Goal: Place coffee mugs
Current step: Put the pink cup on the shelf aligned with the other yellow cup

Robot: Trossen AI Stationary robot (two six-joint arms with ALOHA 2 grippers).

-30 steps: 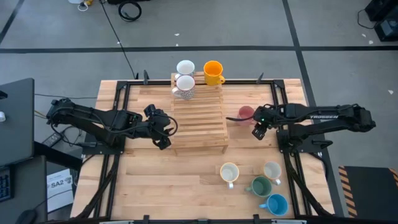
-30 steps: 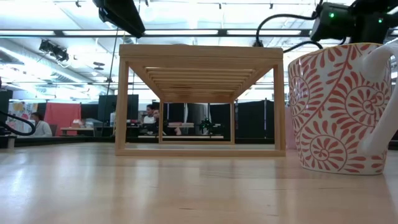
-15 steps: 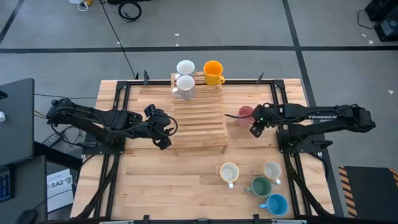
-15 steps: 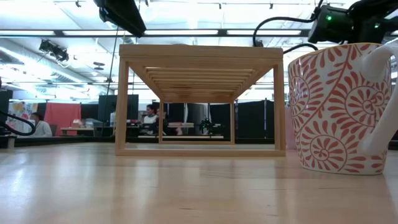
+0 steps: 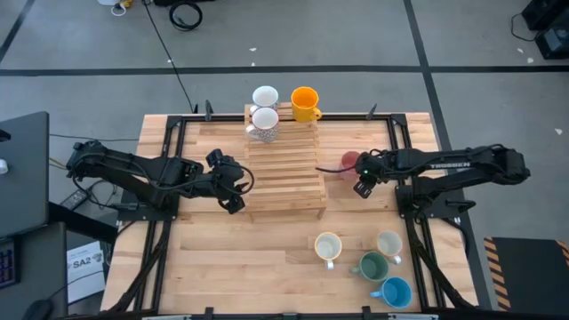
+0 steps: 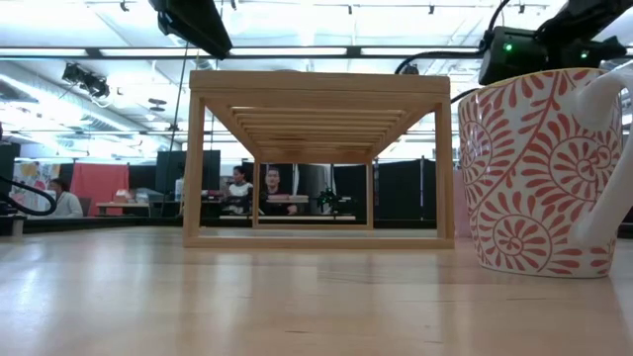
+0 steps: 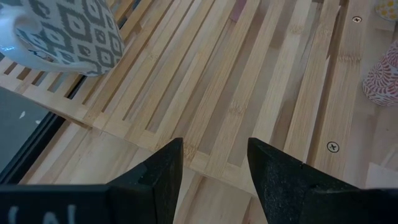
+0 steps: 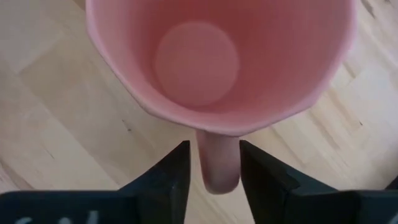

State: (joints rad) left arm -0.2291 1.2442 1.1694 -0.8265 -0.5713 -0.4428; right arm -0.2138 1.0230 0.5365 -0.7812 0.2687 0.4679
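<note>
A: Where is the right gripper (image 8: pixel 209 163)?
B: At the pink mug (image 8: pixel 217 62), which stands on the table (image 5: pixel 267 258) just right of the slatted wooden rack (image 5: pixel 284 169). The fingers sit either side of the mug's handle (image 8: pixel 217 158), very close to it; I cannot tell if they are pressing it.

A: And the left gripper (image 7: pixel 211 158)?
B: Open, holding nothing, at the rack's left edge.

A: The other mugs?
B: A grey-patterned mug (image 5: pixel 264 122) is on the rack's far end, with a white mug (image 5: pixel 265 96) and an orange mug (image 5: pixel 304 103) behind it. A cream mug (image 5: pixel 328 246), another white one (image 5: pixel 388 244), a green mug (image 5: pixel 372 266) and a blue mug (image 5: pixel 395 292) stand at the near right. A red-patterned mug (image 6: pixel 539 173) fills the low view's right.

A: Any writing?
B: "TROSSEN" on the right arm (image 5: pixel 449 164), and "SA2" on a sheet (image 5: pixel 85 263) left of the table.
</note>
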